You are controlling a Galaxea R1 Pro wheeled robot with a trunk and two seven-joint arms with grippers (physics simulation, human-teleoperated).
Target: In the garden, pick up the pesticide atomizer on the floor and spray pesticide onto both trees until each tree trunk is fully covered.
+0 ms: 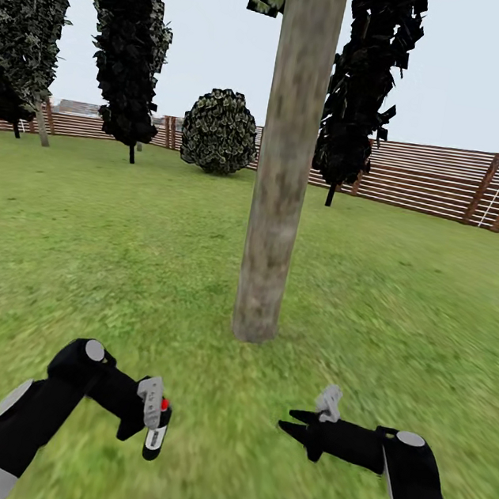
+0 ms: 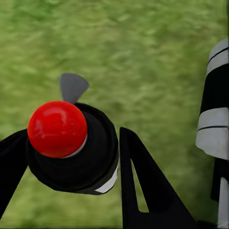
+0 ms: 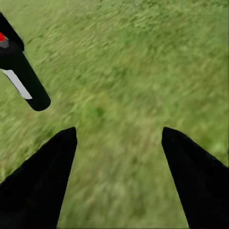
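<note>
A thick, mottled grey-brown tree trunk (image 1: pixel 285 159) rises from the lawn straight ahead in the head view, with a scrap of leafy crown at the top edge. My left gripper (image 1: pixel 145 422) is shut on the pesticide atomizer (image 1: pixel 156 426), a black cylinder with a red button on top, held low over the grass short of the trunk. In the left wrist view the atomizer (image 2: pixel 71 148) sits between the black fingers (image 2: pixel 148 186), red cap facing the camera. My right gripper (image 1: pixel 294 430) hangs open over the grass. The right wrist view shows the atomizer (image 3: pixel 26 78) off to one side.
Green lawn (image 1: pixel 401 304) spreads all around. A brown slatted fence (image 1: pixel 451 184) runs along the back. Dark narrow trees (image 1: pixel 128 47) and a round bush (image 1: pixel 220 131) stand near the fence, well beyond the trunk.
</note>
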